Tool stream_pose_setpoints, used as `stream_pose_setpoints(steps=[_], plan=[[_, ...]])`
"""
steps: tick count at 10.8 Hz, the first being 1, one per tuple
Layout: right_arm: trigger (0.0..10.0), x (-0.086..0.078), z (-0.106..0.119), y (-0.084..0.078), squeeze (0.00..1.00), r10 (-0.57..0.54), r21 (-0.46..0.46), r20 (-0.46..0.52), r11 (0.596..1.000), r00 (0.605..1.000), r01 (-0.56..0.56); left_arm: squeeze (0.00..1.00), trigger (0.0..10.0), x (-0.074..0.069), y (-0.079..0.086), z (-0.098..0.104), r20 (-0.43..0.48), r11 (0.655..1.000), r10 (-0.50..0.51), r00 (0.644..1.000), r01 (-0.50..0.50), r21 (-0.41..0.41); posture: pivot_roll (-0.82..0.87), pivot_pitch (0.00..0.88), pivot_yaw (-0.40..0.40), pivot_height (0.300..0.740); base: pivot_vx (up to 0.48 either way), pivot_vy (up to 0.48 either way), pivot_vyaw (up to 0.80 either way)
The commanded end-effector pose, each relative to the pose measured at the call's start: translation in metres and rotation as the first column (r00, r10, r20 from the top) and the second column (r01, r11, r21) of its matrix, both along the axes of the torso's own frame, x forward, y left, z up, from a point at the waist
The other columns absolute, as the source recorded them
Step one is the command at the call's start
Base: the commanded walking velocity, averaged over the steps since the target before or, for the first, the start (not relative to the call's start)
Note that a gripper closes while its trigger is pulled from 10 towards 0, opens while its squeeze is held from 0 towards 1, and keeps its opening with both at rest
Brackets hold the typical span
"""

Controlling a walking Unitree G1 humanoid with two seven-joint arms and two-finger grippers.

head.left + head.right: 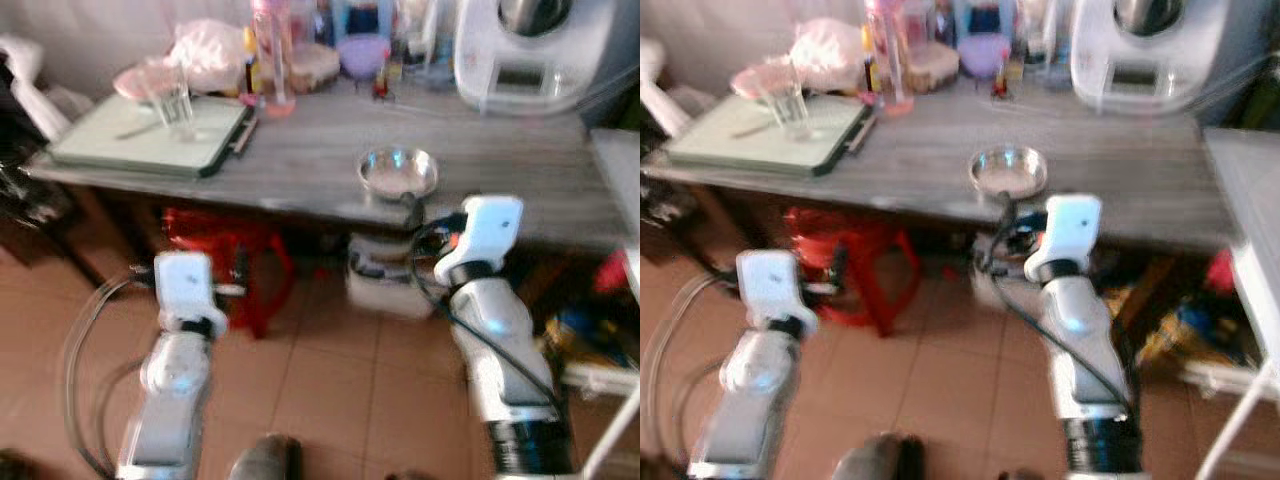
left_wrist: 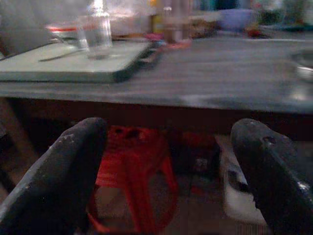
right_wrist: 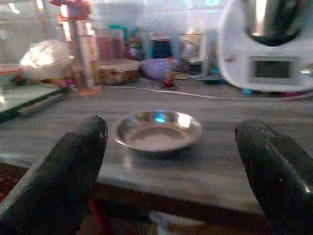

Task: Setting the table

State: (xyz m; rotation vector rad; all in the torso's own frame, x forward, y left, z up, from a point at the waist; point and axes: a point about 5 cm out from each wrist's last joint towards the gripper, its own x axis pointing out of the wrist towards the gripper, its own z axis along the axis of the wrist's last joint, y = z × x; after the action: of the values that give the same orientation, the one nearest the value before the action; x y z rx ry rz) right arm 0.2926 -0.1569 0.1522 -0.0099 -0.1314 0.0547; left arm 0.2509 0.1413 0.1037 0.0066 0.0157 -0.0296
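Observation:
A shallow steel bowl [image 1: 398, 172] sits near the front edge of the grey wooden table [image 1: 300, 150]. My right gripper [image 3: 171, 166] is open, held just short of the table edge and level with the bowl [image 3: 157, 129], which lies between its two black fingers [image 3: 68, 171] in the right wrist view. My left gripper [image 2: 168, 171] is open too, lower and further left, just above table height in front of a red stool [image 2: 134, 166]. A pale green tray [image 1: 150, 135] at the table's left holds a drinking glass [image 1: 172, 100].
A white kitchen machine [image 1: 530, 50] stands at the back right. Bottles, a purple bowl [image 1: 362, 52] and a plastic bag [image 1: 205, 50] crowd the back edge. Under the table are the red stool [image 1: 235, 255] and a white box [image 1: 385, 275]. Cables hang by my left arm.

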Motion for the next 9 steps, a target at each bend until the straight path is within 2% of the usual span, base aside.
stream_pose_setpoints(steps=[1,3,6,7,8,9], plan=[[10.0,0.002,0.005,0.001,0.00,-0.003,0.015,0.014,1.000,1.000,0.002,0.00,10.0,0.002,0.005,0.005,0.016,1.000,0.011,1.000,-0.011,0.019,0.04,0.024,0.059,0.740,-0.251,0.000,0.00],[10.0,0.005,0.006,0.003,0.00,0.003,0.018,0.013,1.000,1.000,-0.004,0.00,10.0,0.005,0.004,0.007,0.023,1.000,0.011,1.000,-0.011,0.017,0.04,0.024,0.056,0.740,-0.251,0.000,0.00],[10.0,0.009,0.007,0.004,0.00,0.012,0.018,0.016,1.000,1.000,-0.012,0.00,10.0,0.005,0.002,0.006,0.021,1.000,-0.002,1.000,0.001,0.014,0.04,0.026,0.049,0.740,0.000,0.000,-0.45],[10.0,0.012,0.002,0.002,0.00,-0.010,0.056,-0.025,0.998,1.000,0.011,0.00,10.0,0.009,0.005,0.010,0.014,1.000,0.019,1.000,-0.018,-0.019,0.05,0.020,0.045,0.740,0.000,0.000,-0.80],[10.0,0.013,0.005,0.008,0.00,0.045,0.009,0.009,0.999,0.999,-0.045,0.00,10.0,0.010,0.001,0.014,0.044,0.999,-0.053,0.998,0.053,-0.002,0.04,0.014,0.049,0.740,0.000,0.000,0.00],[10.0,0.016,0.004,0.006,0.00,0.018,0.025,0.007,1.000,1.000,-0.018,0.00,10.0,0.012,0.000,0.014,0.061,0.998,-0.070,0.996,0.069,0.009,0.04,0.035,0.050,0.740,0.000,0.000,0.00]])
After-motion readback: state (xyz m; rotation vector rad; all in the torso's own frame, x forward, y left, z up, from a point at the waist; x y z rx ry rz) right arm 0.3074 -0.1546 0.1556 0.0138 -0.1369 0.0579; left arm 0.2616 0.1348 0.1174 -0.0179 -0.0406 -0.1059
